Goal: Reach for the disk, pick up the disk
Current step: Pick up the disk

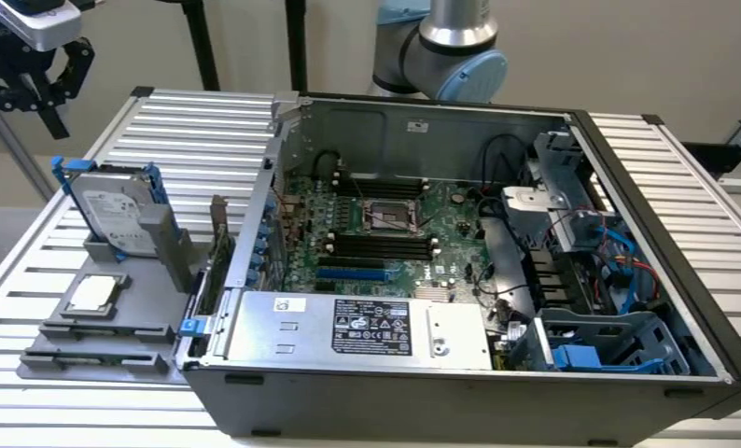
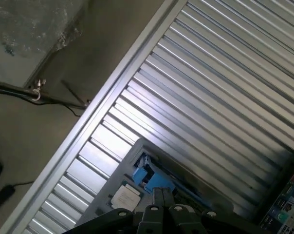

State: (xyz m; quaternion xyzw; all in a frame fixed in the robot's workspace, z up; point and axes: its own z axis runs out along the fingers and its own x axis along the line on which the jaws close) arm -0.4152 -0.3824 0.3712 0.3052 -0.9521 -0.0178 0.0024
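The disk point(image 1: 113, 213) is a silver-grey hard drive with a white label in a blue caddy. It stands upright on edge in a grey holder at the exterior view's left, beside the open computer case. My gripper point(image 1: 54, 121) hangs high above and behind it, near the table's far left corner, well apart from it. In the wrist view the gripper point(image 2: 162, 194) has its two fingers pressed together, shut on nothing. The disk point(image 2: 146, 174) lies just beyond the fingertips, seen from above as a blue-edged strip.
A grey fixture plate point(image 1: 97, 347) holds the disk stand and a small square silver chip point(image 1: 94, 292). The open computer case point(image 1: 669, 280) fills the middle and right, with a silver box with a black label point(image 1: 370, 327) inside. Ribbed aluminium table point(image 1: 196, 121). Floor cables point(image 2: 20, 92).
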